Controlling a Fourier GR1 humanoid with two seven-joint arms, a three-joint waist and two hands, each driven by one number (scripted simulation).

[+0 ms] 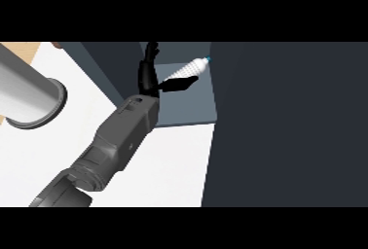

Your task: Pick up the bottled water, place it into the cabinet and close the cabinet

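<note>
The bottled water is seen lying tilted inside the open cabinet, against the left hand, whose fingers are spread wide, seemingly for its release there.

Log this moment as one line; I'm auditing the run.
left hand: open, beside bottled water | bottled water: tilted, inside cabinet | cabinet: open | right hand: unseen

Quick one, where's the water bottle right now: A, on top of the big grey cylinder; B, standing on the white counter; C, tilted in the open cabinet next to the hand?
C: the bottled water shows tilted against the cabinet interior, its blue cap pointing up and to the right, just beside the left hand.
</note>
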